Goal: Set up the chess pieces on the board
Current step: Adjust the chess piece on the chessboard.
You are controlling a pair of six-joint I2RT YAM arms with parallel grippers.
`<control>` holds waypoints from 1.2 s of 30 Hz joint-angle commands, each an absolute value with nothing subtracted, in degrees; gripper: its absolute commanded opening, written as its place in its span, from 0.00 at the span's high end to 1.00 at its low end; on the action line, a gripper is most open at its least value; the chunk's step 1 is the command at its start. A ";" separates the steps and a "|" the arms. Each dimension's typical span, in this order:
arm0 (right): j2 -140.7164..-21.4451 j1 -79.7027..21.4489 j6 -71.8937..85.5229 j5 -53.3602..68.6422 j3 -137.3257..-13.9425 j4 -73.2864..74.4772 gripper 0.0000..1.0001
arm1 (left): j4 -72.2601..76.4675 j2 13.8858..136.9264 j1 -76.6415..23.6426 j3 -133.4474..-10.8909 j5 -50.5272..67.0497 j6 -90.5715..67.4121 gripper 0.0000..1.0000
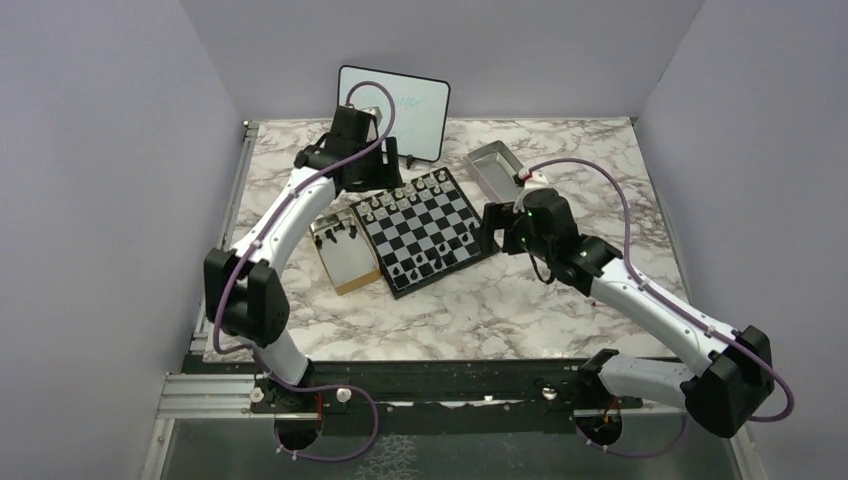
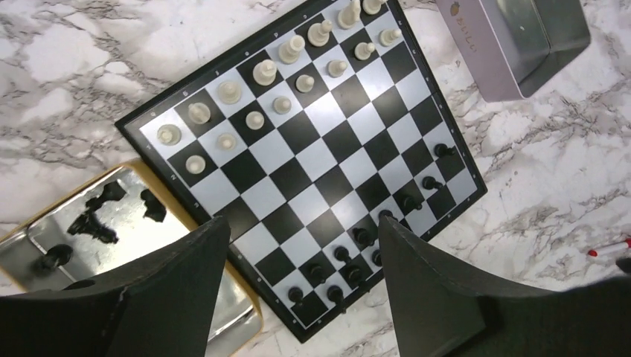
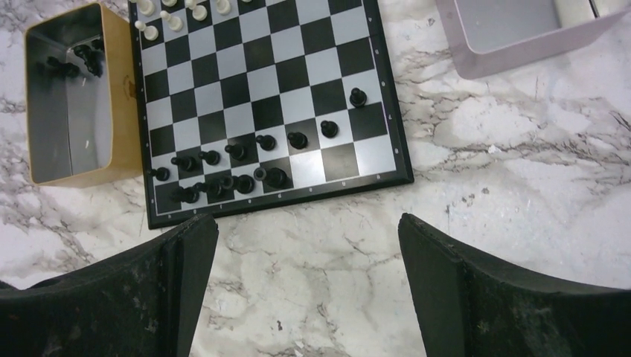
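Several tiny black chess pieces [image 2: 89, 223] lie in the tan metal-lined box [image 3: 120, 89] beside the small black-and-white checked board [image 1: 425, 232], mid-counter toward the far edge, its black ranks unfinished, so left gripper [image 2: 301, 227] and right gripper [image 3: 305, 223] hover spread wide, empty.

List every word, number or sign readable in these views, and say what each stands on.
Nothing reads with certainty.
On the metal tin, side wall: a small logo and one short word, blurred; perhaps "BAILO".
On the whiteboard: faint blue handwriting, too faint to read.
On the chessboard, along its rim: tiny coordinate marks, too small to read.
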State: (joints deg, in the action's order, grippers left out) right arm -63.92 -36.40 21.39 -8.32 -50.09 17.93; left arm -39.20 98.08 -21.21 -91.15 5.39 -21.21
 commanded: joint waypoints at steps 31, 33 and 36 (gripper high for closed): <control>-106.36 -36.62 16.52 -22.75 -71.93 8.24 0.66 | -27.07 56.75 -21.36 -51.26 4.11 -11.60 0.01; -107.53 -36.43 16.62 -23.33 -72.95 9.21 0.66 | -27.11 56.56 -21.36 -51.08 4.06 -11.67 0.01; -108.42 -36.15 16.66 -23.29 -73.43 9.73 0.66 | -27.14 56.50 -21.31 -51.07 3.67 -11.62 0.01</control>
